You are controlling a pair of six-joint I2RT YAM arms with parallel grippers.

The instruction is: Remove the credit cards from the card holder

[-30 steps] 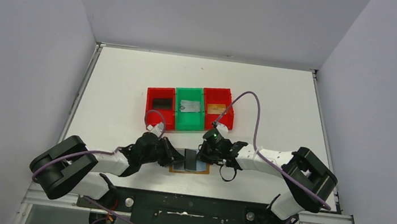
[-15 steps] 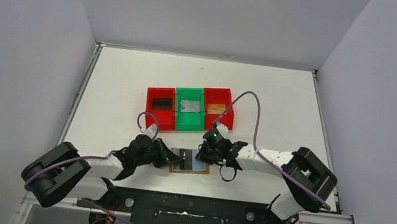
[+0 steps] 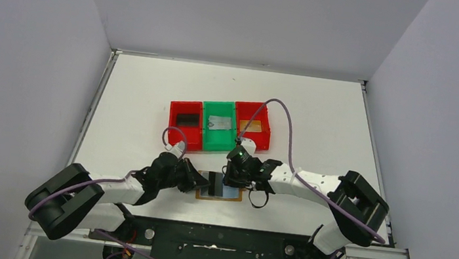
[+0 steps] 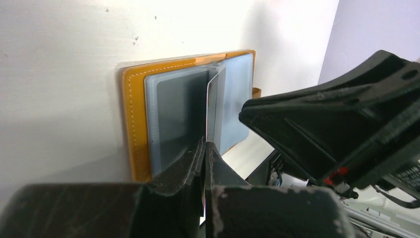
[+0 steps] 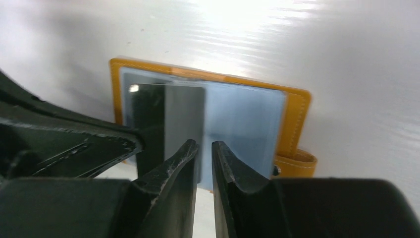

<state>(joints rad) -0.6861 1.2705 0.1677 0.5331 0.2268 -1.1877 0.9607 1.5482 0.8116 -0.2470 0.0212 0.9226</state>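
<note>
One card holder [image 4: 136, 114] sleeve [image 4: 214, 101] stands upright — left wrist only.

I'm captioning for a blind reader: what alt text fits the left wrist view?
Left gripper jaws shut on an upright sleeve of the open tan card holder, which lies flat on a white table. The right arm's black housing fills the right side.

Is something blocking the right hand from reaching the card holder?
Nothing visible does. The right gripper hangs right over the open card holder, jaws a little apart. The left gripper, shut on an upright sleeve page, sits off to one side.
</note>
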